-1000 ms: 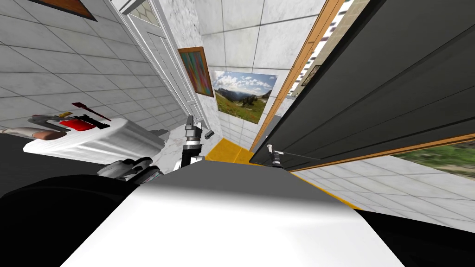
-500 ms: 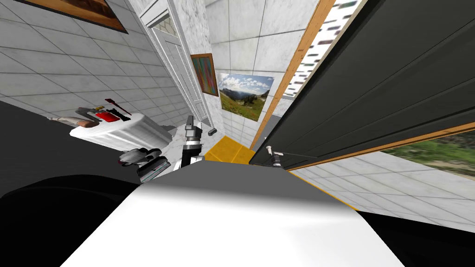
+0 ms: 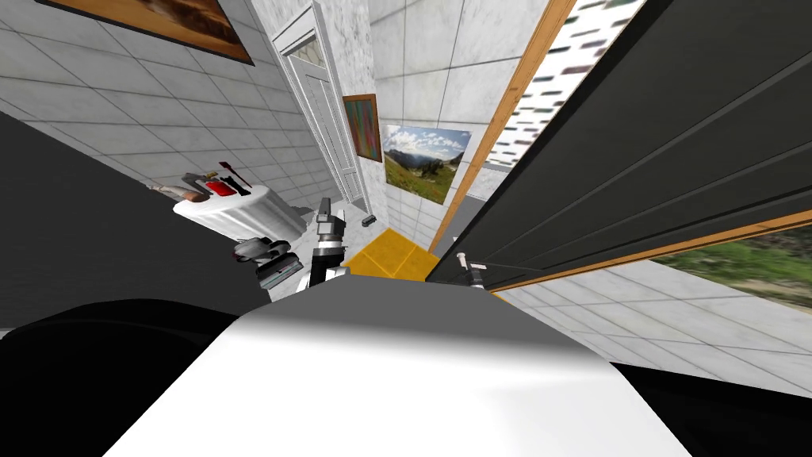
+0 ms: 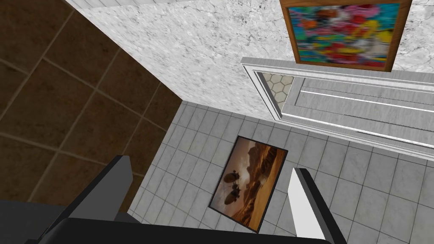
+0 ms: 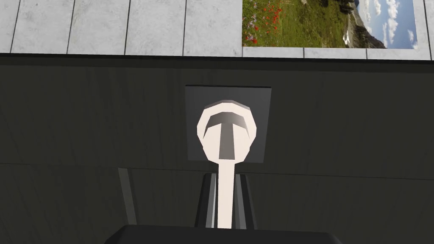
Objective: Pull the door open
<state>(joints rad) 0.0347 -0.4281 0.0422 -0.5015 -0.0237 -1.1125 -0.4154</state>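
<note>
Clamped with right gripper (image 5: 226, 201) on thin white lever handle (image 5: 226, 173), close to free edge of dark grey panelled door (image 3: 634, 159) (best leverage for pulling). Left gripper (image 4: 207, 199) spread and idle, apart from door. Seemingly swung partly off orange wooden frame (image 3: 519, 95).
</note>
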